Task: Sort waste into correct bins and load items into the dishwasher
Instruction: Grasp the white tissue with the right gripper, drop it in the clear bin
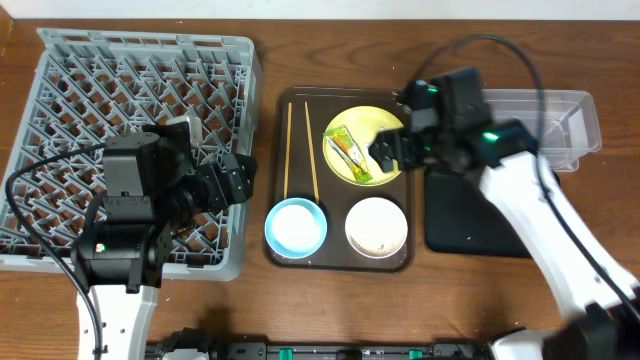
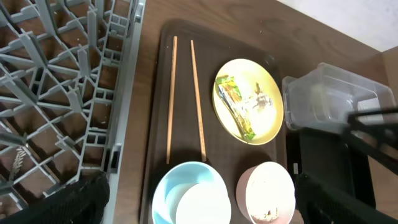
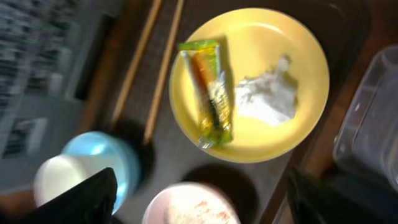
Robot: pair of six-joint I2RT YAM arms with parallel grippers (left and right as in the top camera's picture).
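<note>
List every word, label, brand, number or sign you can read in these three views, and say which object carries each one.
No text can be read in any view.
Small green-and-yellow wrapper packet on the round pale-yellow plate: printed markings, too blurred to read.
Large grey plastic dish rack, light-blue bowl, white bowl, clear plastic tub, shallow black tray: no lettering visible.

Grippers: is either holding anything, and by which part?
Nothing is held. The left gripper is open by the dish rack; the right gripper is open above the plate.
</note>
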